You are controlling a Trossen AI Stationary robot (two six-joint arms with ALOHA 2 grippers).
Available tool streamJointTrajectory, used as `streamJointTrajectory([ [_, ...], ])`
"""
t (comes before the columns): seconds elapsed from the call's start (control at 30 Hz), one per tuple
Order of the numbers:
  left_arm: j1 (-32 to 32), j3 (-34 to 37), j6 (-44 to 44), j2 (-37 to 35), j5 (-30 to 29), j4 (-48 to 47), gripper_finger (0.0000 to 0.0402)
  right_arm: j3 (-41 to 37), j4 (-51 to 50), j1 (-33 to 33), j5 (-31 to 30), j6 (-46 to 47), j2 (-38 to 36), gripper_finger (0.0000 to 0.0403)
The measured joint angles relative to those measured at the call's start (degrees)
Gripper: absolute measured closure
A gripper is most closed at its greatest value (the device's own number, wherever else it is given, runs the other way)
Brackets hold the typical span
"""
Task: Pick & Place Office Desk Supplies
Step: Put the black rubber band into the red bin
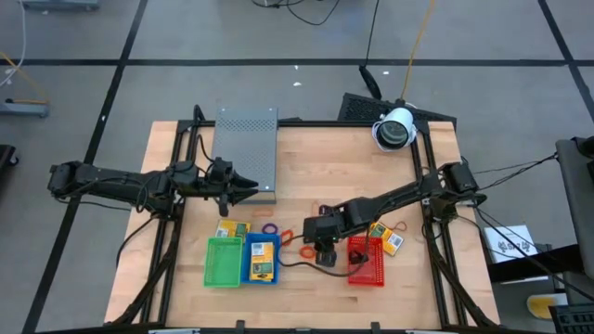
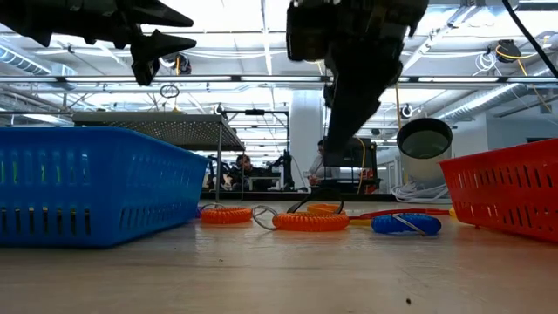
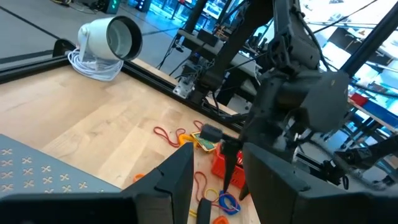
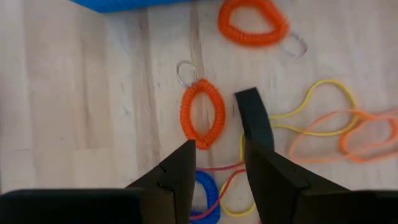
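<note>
Right gripper (image 4: pixel 214 158): jaws a narrow way apart and holding nothing; it hangs over the loose pile of loops, just beside the red basket (image 1: pixel 367 269), on the side facing the blue basket.
Between its jaws: bare wood and the lower end of an orange coil loop (image 4: pixel 202 113) with a small metal ring at its far end; whether the fingertips touch it cannot be told.
Nearby supplies: a black clip-like piece (image 4: pixel 254 118) lies just beside that coil; a second orange coil loop (image 4: pixel 253 22) lies farther from the jaws; thin yellow and orange rubber bands (image 4: pixel 323 124) overlap on the wood; a blue loop (image 4: pixel 205 193) lies under the fingers.
Low view: the orange coils and blue loop rest on the table between the blue basket (image 2: pixel 87 183) and the red basket.
Left gripper (image 1: pixel 243 191): waiting, raised at the corner of the grey perforated box (image 1: pixel 246 148), well apart from the red basket; jaws slightly parted, empty.
Already sorted: yellow-orange packets (image 1: pixel 262 260) lie in the blue basket; the green basket (image 1: pixel 223 263), beside the blue one, looks empty.
Still out: a packet (image 1: pixel 385 239) touching the red basket's far side, another packet (image 1: pixel 232 229) above the green basket, and the loops.
Progress judged: early to middle; most loops and some packets remain to be placed.
</note>
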State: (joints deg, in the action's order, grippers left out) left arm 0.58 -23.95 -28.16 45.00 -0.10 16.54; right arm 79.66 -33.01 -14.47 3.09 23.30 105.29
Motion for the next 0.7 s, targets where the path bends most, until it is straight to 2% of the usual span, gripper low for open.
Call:
streamJointTrajectory([
  [0.2,-0.33,0.0,-0.27,0.01,0.0,-0.35,0.0256,0.05,1.09,-0.16,-3.04,0.48,2.67,0.0256],
  [0.43,-0.3,-0.02,-0.46,-0.01,0.0,-0.55,0.0256,-0.06,0.08,-0.26,-3.05,-0.54,7.9,0.0212],
  [0.7,-0.29,0.0,-0.63,-0.01,0.04,-1.03,0.0256,-0.07,-0.38,-0.38,-3.06,-0.35,7.83,0.0191],
])
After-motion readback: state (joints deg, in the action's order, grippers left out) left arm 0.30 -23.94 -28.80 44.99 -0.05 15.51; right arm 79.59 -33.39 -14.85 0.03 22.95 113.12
